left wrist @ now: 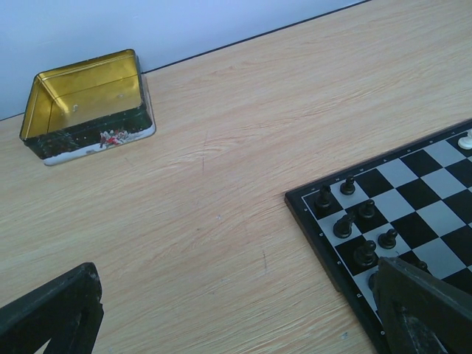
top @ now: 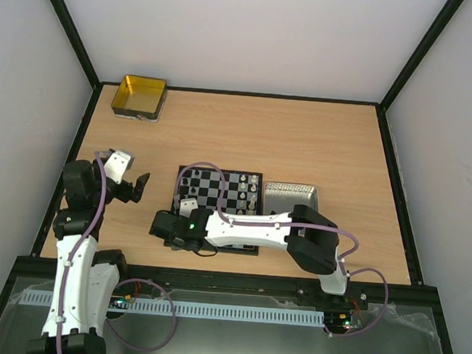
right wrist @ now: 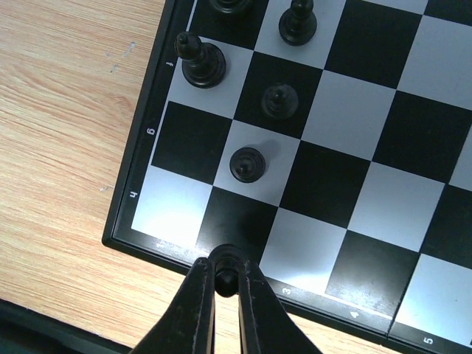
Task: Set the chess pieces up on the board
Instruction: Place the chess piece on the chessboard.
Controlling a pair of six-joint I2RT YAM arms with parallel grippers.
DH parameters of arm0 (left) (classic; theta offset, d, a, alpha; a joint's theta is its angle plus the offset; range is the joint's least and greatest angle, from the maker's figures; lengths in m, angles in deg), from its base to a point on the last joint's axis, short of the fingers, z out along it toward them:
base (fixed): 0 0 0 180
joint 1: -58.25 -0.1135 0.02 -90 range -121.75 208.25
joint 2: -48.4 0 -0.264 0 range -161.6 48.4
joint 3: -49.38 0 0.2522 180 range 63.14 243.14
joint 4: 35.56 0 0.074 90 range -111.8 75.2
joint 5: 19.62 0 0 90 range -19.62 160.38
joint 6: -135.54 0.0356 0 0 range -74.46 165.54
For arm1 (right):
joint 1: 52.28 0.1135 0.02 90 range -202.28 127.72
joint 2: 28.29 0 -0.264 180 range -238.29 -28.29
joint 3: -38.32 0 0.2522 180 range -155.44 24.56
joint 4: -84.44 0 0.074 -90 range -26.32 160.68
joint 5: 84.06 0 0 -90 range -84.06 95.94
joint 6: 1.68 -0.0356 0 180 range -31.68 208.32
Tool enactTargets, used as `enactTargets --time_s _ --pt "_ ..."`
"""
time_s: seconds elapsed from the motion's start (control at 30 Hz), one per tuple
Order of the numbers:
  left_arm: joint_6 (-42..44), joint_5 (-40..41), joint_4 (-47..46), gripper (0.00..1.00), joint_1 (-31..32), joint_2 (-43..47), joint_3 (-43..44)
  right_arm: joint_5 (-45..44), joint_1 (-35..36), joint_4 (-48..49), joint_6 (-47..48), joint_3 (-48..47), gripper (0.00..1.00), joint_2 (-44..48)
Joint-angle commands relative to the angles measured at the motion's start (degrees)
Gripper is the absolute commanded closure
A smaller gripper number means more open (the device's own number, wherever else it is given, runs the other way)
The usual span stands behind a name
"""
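**While right jaws clamped a black piece (right wrist: 226,267), left jaws stood wide**

Piece sat between the tips, at the edge of the board (right wrist: 354,125). More black pieces (right wrist: 247,164) stood just ahead. Left jaws were empty; board lay to their right, gold tin (left wrist: 88,103) ahead-left.

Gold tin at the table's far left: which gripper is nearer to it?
Left. The left gripper hangs open over the table, on the near side of the gold tin. The right gripper is farther off at the board edge, shut on a black piece.
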Motion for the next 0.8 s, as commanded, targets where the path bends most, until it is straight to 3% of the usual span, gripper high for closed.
enactTargets --time_s 0.0,0.77 --pt "0.03 -0.75 0.12 0.01 -0.54 0.51 -0.5 -0.79 0.37 -0.8 0.36 -2.44 0.93 -1.82" --pt "0.21 -1.27 0.34 0.01 -1.15 1.08 -0.59 -1.28 -0.07 -0.41 0.72 -2.99 0.92 -4.37"
